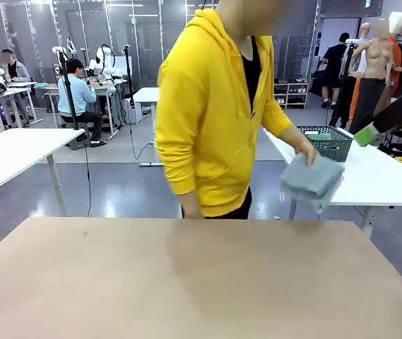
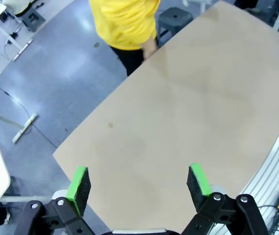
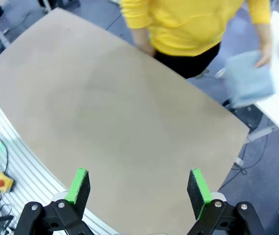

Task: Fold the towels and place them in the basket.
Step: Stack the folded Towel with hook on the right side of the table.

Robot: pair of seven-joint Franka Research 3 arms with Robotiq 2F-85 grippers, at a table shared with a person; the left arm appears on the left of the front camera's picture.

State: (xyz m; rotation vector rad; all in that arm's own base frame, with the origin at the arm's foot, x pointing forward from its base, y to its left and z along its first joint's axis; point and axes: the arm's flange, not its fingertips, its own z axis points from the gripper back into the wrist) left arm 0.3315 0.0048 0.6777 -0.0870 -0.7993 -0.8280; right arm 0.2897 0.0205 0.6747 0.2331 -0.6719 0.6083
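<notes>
Looking across my tan tabletop (image 1: 186, 282) from the front camera, I see a person in a yellow hoodie (image 1: 208, 113) standing at its far edge, turned toward the right. Their hand (image 1: 305, 150) holds a pale blue-grey towel (image 1: 312, 181), bunched and motion-blurred, off the far right corner of my tabletop and in front of a white side table (image 1: 384, 180). The basket (image 1: 326, 142) — dark, with lattice mesh sides — sits on that white side table, just beyond the towel and the hand, well apart from my own work surface. Something pale lies inside it, but I cannot tell what it is.

From the left wrist camera, my left gripper (image 2: 139, 183) hangs above the near part of the tabletop with its jaws spread wide and nothing between the green pads (image 2: 78, 183). The person's hoodie shows at the far edge in that view.

From the right wrist camera, my right gripper (image 3: 139, 186) is likewise high over the tabletop, jaws wide apart and holding nothing. That view also catches the blue-grey towel in the person's hand at the upper right, past the tabletop's corner, with a sliver of the basket at the right edge — both far from my jaws.
</notes>
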